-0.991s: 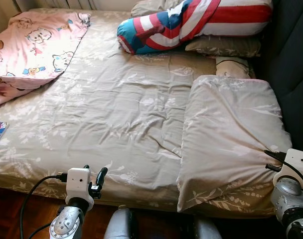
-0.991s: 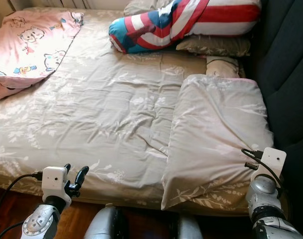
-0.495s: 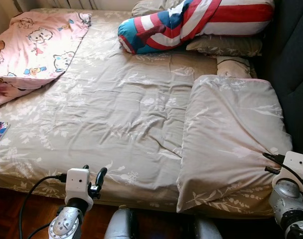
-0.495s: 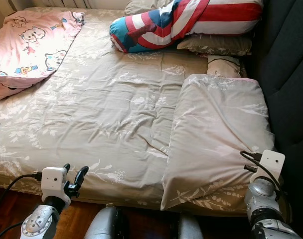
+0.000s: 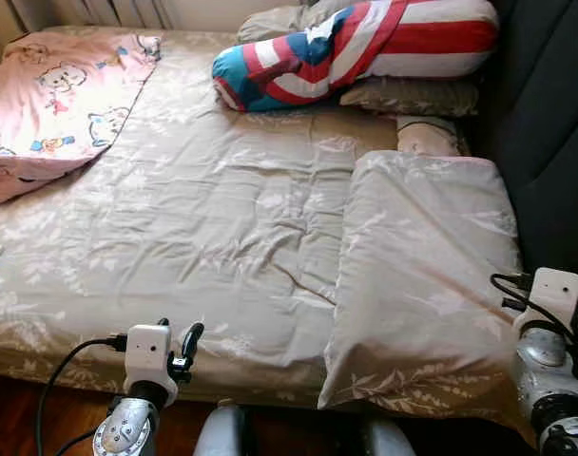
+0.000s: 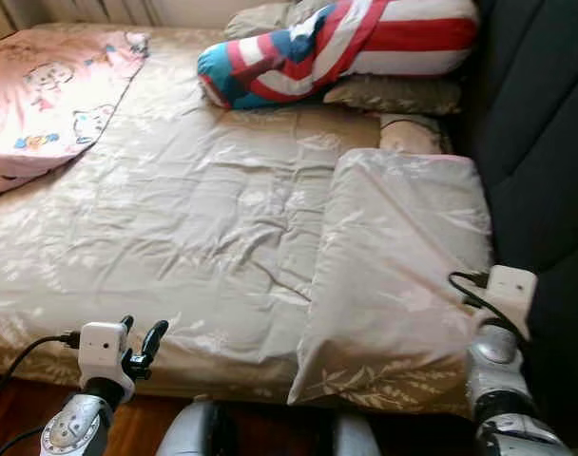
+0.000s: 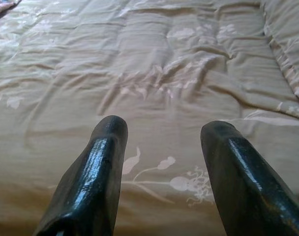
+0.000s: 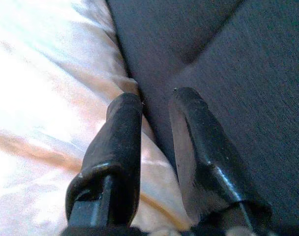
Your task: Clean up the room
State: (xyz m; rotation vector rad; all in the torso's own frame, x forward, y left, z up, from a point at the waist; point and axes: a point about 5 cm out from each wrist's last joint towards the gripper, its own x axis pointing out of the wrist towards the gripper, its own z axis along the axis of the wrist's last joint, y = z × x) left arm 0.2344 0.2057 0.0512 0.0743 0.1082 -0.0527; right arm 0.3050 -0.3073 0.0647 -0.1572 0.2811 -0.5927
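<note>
We see the left hand (image 7: 162,128) spread apart over the bed (image 5: 222,218), the right hand (image 8: 157,101) slightly parted beside the folded duvet (image 5: 422,275)

Ahead of my left gripper (image 7: 162,130): open stretch of bed (image 5: 203,218), flat sheet, free passage. My right gripper (image 8: 157,101) is boxed in, folded duvet (image 5: 427,266) on one side, dark headboard (image 5: 546,123) on the other. Pillows (image 5: 365,43) block the far end.
</note>
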